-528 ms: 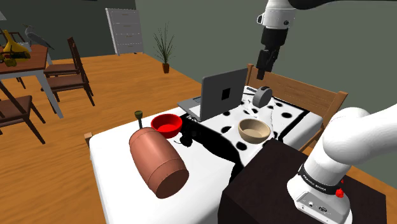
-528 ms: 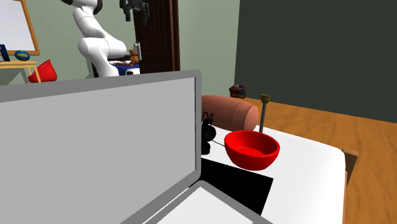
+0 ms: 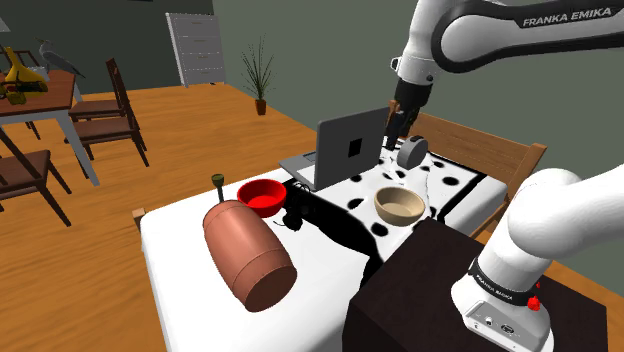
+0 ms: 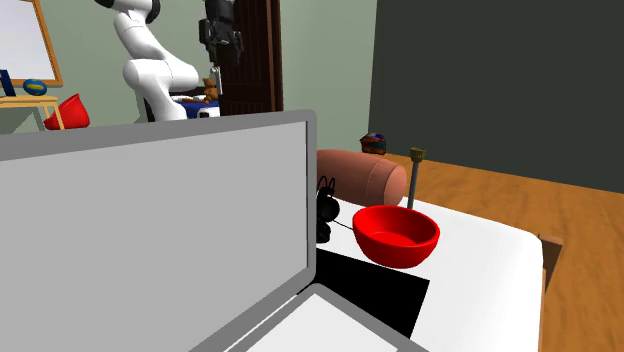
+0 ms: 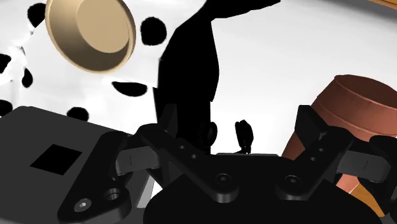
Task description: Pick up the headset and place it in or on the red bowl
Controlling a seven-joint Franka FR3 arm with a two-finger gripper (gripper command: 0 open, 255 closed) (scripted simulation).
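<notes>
The headset (image 3: 293, 216) is a small black thing on the white cloth, just beside the red bowl (image 3: 262, 195). It also stands between the laptop's lid and the red bowl (image 4: 396, 234) as a black headset (image 4: 326, 206). My gripper (image 3: 394, 130) hangs high above the laptop's far corner, far from both, open and holding nothing. In the wrist view the gripper (image 5: 240, 127) has its fingers apart, and the headset (image 5: 243, 133) shows small between them, well below.
An open laptop (image 3: 335, 150) stands mid-table under the gripper. A tan bowl (image 3: 400, 206), a grey round object (image 3: 411, 152) and a brown barrel (image 3: 248, 255) lie around. A thin post (image 4: 415, 176) rises behind the red bowl. Chairs and a table stand on the shoulder view's left.
The arm has come down and shifted toward the shoulder view's left, bringing the gripper closer to the laptop's top edge. Nothing on the table has moved.
</notes>
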